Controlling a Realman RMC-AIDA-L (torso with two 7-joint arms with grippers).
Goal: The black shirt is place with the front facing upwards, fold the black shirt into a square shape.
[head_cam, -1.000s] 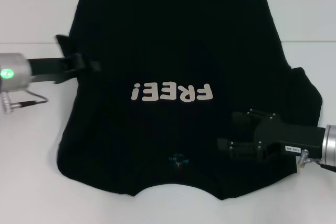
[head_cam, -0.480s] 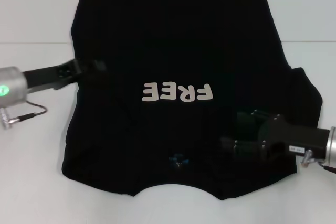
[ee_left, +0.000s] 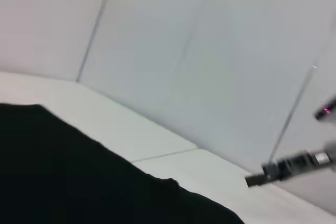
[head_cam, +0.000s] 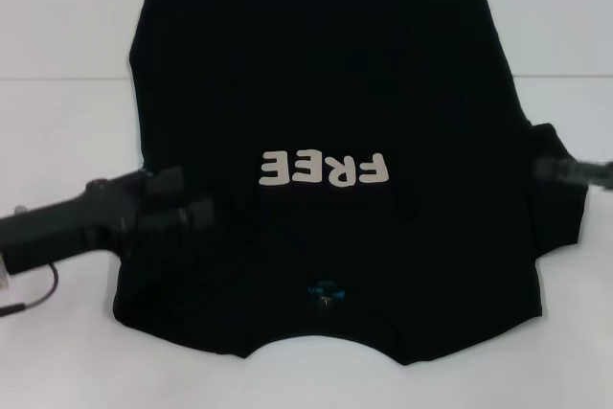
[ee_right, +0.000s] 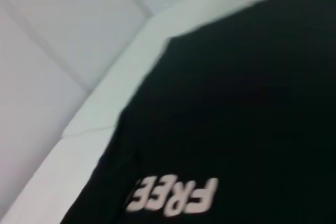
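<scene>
White tabletop (head_cam: 57, 35) carries the black shirt (head_cam: 326, 74), lettering up. My left gripper (head_cam: 187, 200) hovers over its left side, jaws spread. My right gripper (head_cam: 565, 170) sits at its right sleeve; jaws unreadable.

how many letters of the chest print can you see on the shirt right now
4: F, R, E, E of the chest print run upside down across the black shirt. More may be hidden under the fold by the left gripper.

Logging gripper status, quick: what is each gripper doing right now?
Left gripper: open, over the black shirt, holding nothing.
Right gripper: holding nothing; whether it's open cannot be told.
</scene>
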